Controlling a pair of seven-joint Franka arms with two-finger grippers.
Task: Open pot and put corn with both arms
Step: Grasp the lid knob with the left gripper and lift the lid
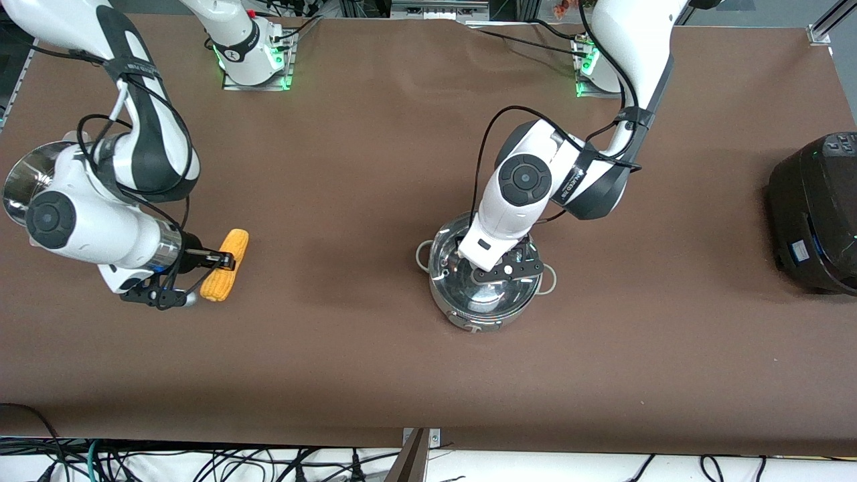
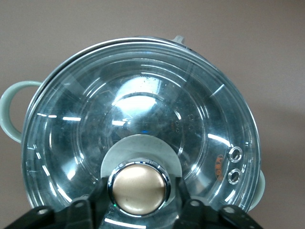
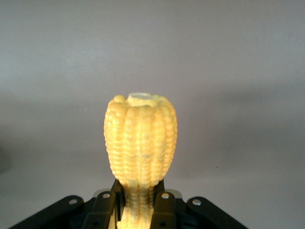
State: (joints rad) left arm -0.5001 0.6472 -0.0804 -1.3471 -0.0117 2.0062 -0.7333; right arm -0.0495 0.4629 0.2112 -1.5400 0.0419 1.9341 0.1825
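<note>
- The pot (image 1: 483,288) stands toward the left arm's end of the table, its glass lid (image 2: 143,124) on.
- The left gripper (image 1: 499,264) sits over the lid, fingers (image 2: 188,202) flanking the knob (image 2: 139,187).
- The right gripper (image 1: 224,260) clamps the corn (image 1: 224,264) toward the right arm's end.

1. We saw the right gripper (image 1: 224,260) clamped on the corn (image 1: 225,273), toward the right arm's end from the pot (image 1: 484,304).
2. The left gripper (image 1: 499,262) sat over the pot's lid.
3. A black rice cooker (image 1: 815,213) stood toward the left arm's end from the pot.
</note>
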